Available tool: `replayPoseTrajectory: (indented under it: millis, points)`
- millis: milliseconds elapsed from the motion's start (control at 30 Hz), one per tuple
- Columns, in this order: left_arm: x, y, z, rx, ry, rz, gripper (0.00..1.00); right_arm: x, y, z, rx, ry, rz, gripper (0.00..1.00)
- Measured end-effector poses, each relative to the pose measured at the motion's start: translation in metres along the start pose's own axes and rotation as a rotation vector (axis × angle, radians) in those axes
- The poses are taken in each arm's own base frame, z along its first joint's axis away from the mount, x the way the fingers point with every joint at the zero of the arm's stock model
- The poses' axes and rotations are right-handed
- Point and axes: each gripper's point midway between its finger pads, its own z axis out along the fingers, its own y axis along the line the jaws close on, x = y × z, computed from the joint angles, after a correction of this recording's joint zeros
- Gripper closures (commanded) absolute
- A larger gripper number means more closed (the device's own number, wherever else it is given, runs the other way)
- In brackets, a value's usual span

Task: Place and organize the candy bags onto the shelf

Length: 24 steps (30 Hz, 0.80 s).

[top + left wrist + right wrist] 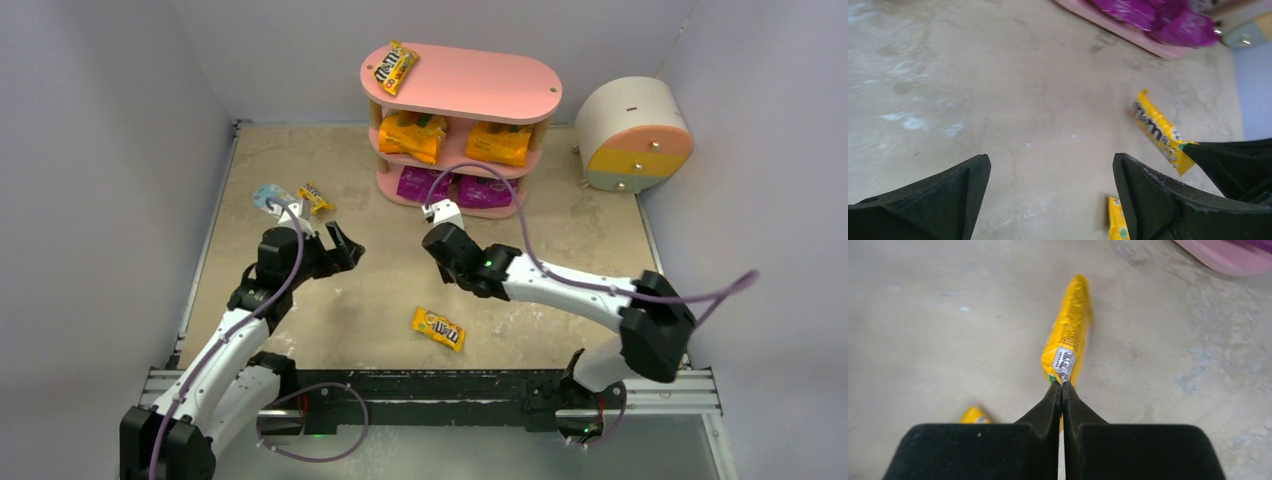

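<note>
The pink shelf (500,85) stands at the back. It holds a yellow M&M's packet (395,66) on the top board, two orange bags (412,135) on the middle board and two purple bags (484,190) on the bottom board. My right gripper (1062,384) is shut on the end of a yellow packet (1070,330) and holds it above the table; this packet also shows in the left wrist view (1155,129). My left gripper (1050,159) is open and empty over bare table. Another packet (437,328) lies near the front. A further packet (315,197) lies at the left.
A flat light-blue-and-white item (270,197) lies beside the left packet. A round cream drawer unit (635,135) stands at the back right. Grey walls close in the table on three sides.
</note>
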Motion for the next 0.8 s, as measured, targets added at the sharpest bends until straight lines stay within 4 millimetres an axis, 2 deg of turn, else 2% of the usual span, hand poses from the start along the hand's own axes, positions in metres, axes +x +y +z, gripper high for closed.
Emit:
replayPoseTrajectory:
  millis: [133,200,333,467,600,800]
  points:
    - [-0.001,-0.039,-0.003,0.229,-0.006,0.035,0.01,-0.034,0.02,-0.051,-0.255,-0.123,0.078,1.0]
    - [0.002,-0.059,-0.01,0.372,-0.019,0.062,0.01,-0.052,0.029,-0.087,-0.406,-0.199,0.099,1.0]
    - [0.019,-0.094,-0.035,0.681,-0.052,0.122,0.0,-0.081,0.035,-0.159,-0.653,-0.357,0.115,1.0]
    - [0.028,-0.118,-0.069,0.933,-0.094,0.169,0.0,-0.089,0.038,-0.212,-0.838,-0.452,0.087,1.0]
    - [0.025,-0.139,-0.106,1.127,-0.157,0.242,0.0,-0.08,0.047,-0.239,-0.976,-0.46,0.022,1.0]
    - [0.023,-0.157,-0.149,1.317,-0.249,0.366,0.0,-0.063,0.058,-0.247,-1.073,-0.405,-0.049,1.0]
